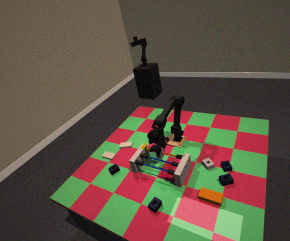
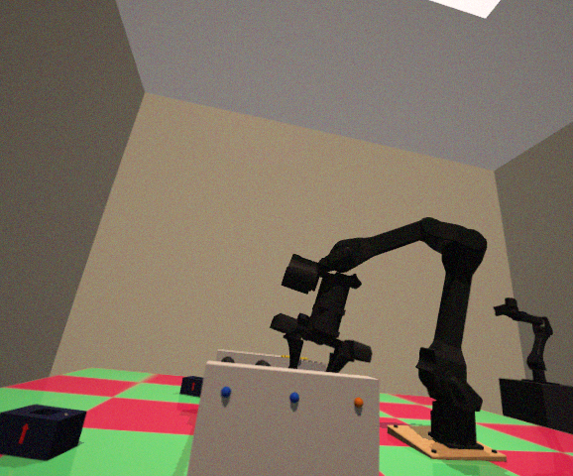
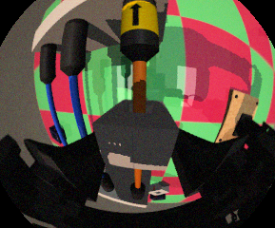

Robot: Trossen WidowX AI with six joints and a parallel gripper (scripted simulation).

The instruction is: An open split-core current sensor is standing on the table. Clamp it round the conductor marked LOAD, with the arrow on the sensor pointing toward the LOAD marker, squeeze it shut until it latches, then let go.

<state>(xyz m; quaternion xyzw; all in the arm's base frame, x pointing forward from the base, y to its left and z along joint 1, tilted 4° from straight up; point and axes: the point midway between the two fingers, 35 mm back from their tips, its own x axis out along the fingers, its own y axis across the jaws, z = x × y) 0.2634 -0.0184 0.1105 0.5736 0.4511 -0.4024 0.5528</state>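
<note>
My gripper (image 1: 159, 150) (image 2: 312, 364) (image 3: 138, 127) is shut on the dark grey current sensor (image 3: 136, 133), one finger on each side of it. The sensor is at the orange conductor (image 1: 169, 154) (image 3: 140, 71), which runs in at its far side and shows again at its near side in the wrist view. Whether its jaws are fully closed round the conductor is hidden, and I cannot see its arrow. A yellow sleeve (image 3: 140, 21) with a black arrow sits on the conductor's end, beside the yellow marker (image 1: 144, 145) on the rack. The fingertips are partly hidden in the exterior view.
Two blue conductors (image 1: 157, 159) (image 3: 76, 100) run beside the orange one, between the rack's pale end panels (image 1: 182, 171) (image 2: 286, 435). Several dark blue blocks, a white block (image 1: 207, 163), an orange block (image 1: 210, 196) and two pale flat pieces lie around the rack.
</note>
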